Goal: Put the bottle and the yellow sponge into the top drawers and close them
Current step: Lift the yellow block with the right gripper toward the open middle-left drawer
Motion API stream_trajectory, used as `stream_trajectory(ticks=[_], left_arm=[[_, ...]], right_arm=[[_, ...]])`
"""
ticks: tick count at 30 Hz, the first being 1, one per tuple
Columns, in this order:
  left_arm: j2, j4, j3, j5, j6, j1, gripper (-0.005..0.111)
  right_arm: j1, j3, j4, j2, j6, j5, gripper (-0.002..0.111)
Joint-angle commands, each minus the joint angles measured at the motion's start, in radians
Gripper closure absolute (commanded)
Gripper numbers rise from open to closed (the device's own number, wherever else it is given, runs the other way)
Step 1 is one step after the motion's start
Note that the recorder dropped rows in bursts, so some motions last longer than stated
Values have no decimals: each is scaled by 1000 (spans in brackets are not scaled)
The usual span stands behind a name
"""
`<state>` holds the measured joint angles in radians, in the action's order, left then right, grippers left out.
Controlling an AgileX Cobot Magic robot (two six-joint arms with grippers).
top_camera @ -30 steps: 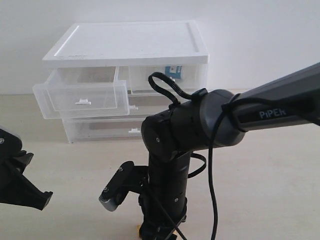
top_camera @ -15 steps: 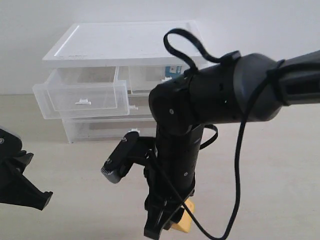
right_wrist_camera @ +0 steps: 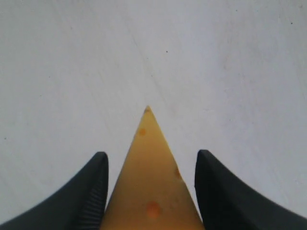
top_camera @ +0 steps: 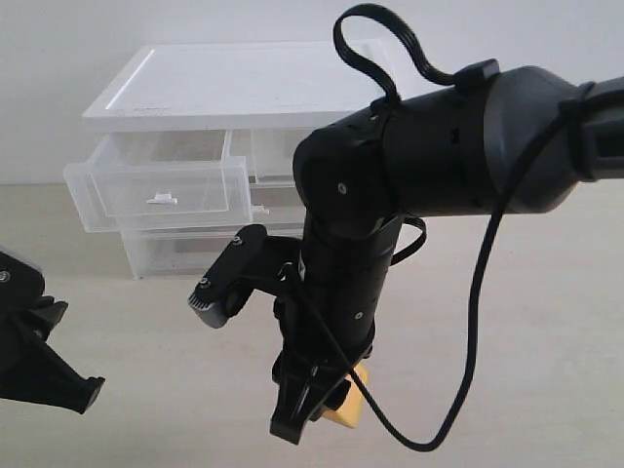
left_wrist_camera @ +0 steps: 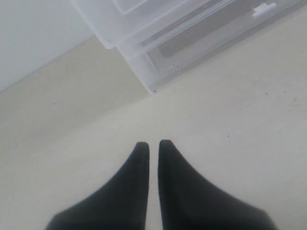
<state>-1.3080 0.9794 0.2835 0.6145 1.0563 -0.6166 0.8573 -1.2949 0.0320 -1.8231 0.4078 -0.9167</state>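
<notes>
— What's on the left?
— The left gripper hangs over the table, jaws pressed together, holding nothing. Beyond it, the left top drawer stands pulled out.
— And the yellow sponge?
— It's pinched by the right gripper, low over the table in front of the drawers. I'd call this the carry. Next it needs lifting over that drawer's front wall and releasing inside. The bottle I can't see.

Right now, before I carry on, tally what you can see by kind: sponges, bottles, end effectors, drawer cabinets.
yellow sponge: 1
bottle: 0 in view (the arm blocks part of the cabinet)
End effectors: 2, left end effector and right end effector
drawer cabinet: 1
Total: 4
</notes>
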Motion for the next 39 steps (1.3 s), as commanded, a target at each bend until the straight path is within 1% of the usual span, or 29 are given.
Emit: stream_trajectory(ticks=[1, 25, 39], left_arm=[[10, -55, -6, -49, -11, 2, 103], [10, -54, -6, -32, -23, 2, 103], [10, -49, -6, -59, -21, 2, 103]], right_arm=[[1, -7, -3, 10, 4, 19, 108], [1, -339, 40, 60, 26, -105, 108], [-1, -562, 14, 42, 32, -81, 108]])
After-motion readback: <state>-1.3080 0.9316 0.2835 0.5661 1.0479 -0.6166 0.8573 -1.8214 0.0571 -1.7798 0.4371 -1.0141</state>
